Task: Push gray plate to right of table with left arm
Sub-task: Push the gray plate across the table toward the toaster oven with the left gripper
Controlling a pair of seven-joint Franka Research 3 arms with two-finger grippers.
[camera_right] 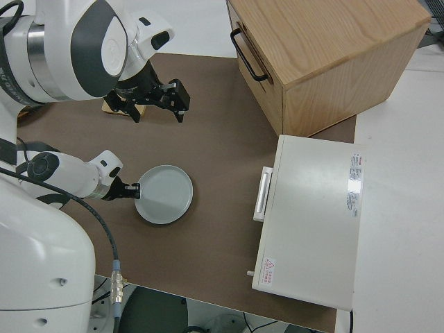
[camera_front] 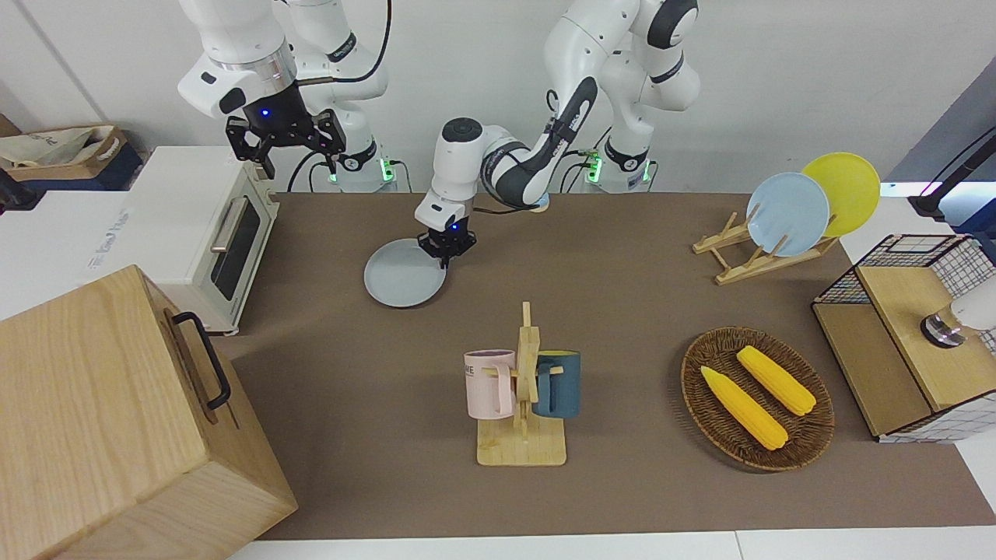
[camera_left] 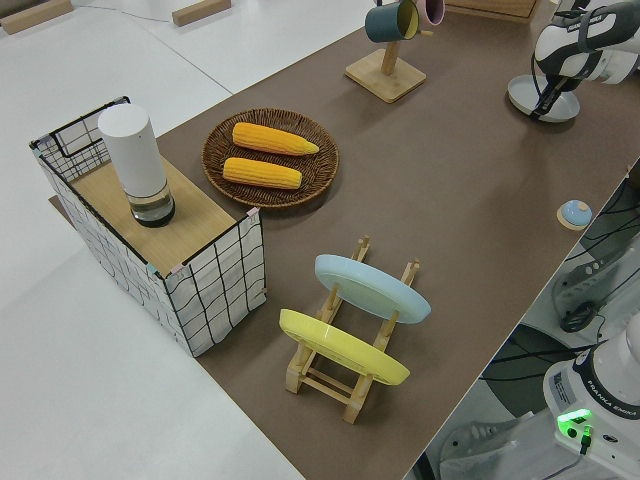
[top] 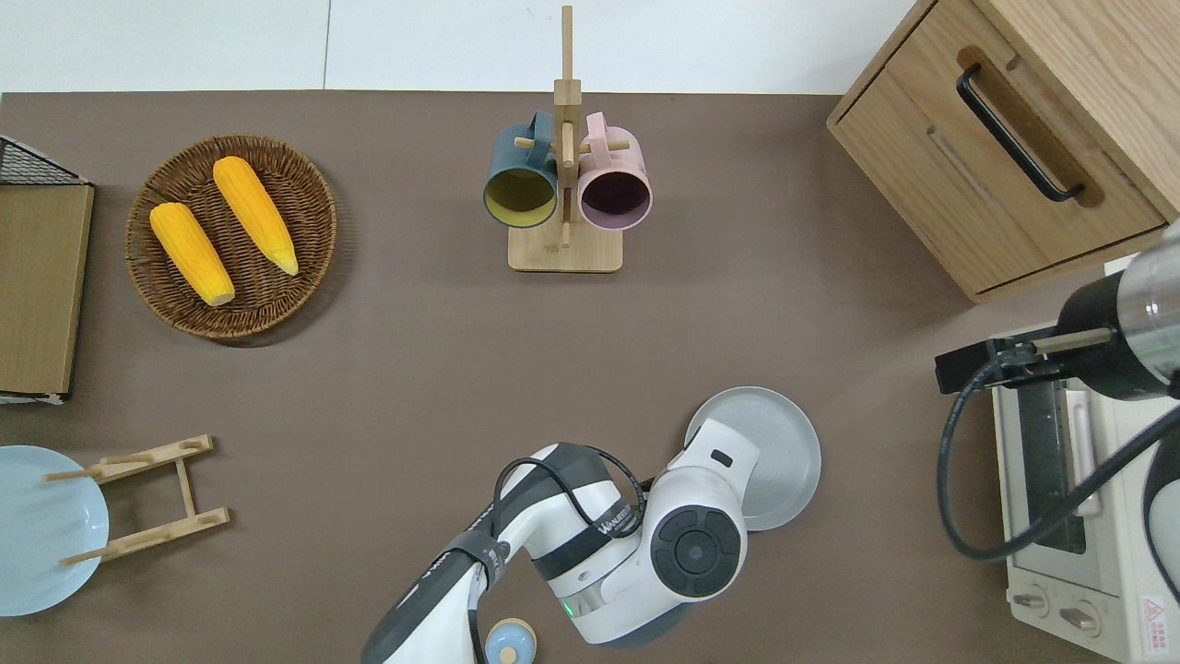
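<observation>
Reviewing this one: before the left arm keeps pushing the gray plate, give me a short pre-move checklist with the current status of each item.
1. left gripper at the gray plate's rim: ok.
2. Plate flat on the table: ok.
3. Bare tabletop between plate and toaster oven: ok.
4. Mug stand off the push line, farther from the robots: ok.
5. right gripper parked, raised: ok.
6. Fingers touching the rim: cannot tell.

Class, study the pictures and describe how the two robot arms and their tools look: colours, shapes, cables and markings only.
Both arms are white, built of rounded jointed segments with dark gray joint caps and bands. The left arm has a black cable looping along it and small lettering on its dark band. Each ends in a black two-finger tool with a blue light: the left tool, the right tool. Green lights glow at the bases.
</observation>
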